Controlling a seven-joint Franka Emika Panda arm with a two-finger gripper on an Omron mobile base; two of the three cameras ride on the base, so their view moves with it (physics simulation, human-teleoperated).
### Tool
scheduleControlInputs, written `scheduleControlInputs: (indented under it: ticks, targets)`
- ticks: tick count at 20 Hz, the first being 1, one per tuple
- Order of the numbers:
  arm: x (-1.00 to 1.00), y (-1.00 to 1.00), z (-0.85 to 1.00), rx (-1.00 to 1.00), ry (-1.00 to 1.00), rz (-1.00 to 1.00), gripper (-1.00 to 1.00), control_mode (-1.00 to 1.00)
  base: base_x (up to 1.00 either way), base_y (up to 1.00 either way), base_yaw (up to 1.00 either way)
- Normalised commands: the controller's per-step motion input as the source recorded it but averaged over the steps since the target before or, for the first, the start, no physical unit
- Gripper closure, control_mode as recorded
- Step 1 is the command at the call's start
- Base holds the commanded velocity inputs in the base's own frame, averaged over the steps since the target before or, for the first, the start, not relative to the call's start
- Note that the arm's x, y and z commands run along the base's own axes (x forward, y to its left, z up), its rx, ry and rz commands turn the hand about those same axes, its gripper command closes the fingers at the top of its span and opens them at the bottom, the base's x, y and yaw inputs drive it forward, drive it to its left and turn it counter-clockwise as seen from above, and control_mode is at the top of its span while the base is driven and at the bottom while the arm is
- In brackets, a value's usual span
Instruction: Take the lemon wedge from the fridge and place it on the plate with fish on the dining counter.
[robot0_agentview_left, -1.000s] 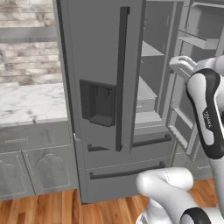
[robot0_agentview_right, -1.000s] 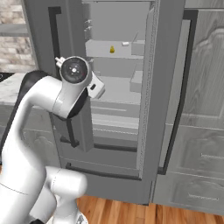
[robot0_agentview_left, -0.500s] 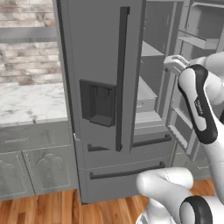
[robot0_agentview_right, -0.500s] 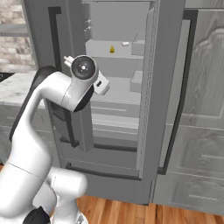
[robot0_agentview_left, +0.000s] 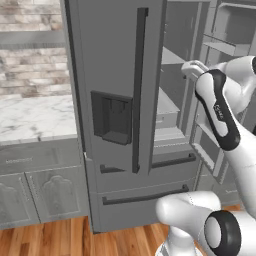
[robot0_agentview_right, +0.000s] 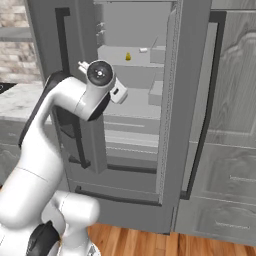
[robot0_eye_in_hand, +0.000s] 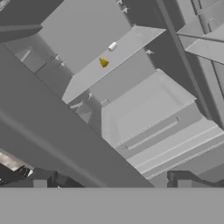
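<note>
Inside the fridge (robot0_agentview_right: 195, 100), lemon wedge (robot0_agentview_right: 128, 57) rests on a far shelf beside a small white item (robot0_agentview_right: 143, 50); pincer (robot0_eye_in_hand: 111, 181) released, well short.

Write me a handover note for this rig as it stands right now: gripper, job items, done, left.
Gripper: open and holding nothing, in front of the open fridge, pointed at its shelves.
Lemon wedge: on an upper shelf inside the fridge, beside a small white item; in the hand view it sits at, well beyond the fingertips.
Done: right fridge door is open, arm raised toward the shelves.
Left: reach in, grasp the wedge, pull out, drive to the dining counter, set it on the plate with fish.
</note>
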Motion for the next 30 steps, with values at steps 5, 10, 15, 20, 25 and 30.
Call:
scheduleControlInputs:
  ticks: [5,10,15,20,25,30]
  targets:
    - [0.45,0.0,-0.12,0.0,0.0,0.0,-1.0,-1.0,0.0,0.0,0.0]
    - [0.45,0.01,-0.15,0.0,0.0,0.0,-1.0,-1.0,0.0,0.0,0.0]
    - [0.42,0.22,-0.11,0.0,0.0,0.0,-1.0,-1.0,0.0,0.0,0.0]
    - [0.25,0.41,-0.03,0.0,0.0,0.04,-1.0,-1.0,0.0,0.0,0.0]
    - [-0.08,-0.05,0.0,0.08,0.02,0.05,-1.0,-1.0,0.0,0.0,0.0]
    - [-0.35,-0.8,0.0,0.16,-0.02,-0.1,-1.0,-1.0,0.0,0.0,0.0]
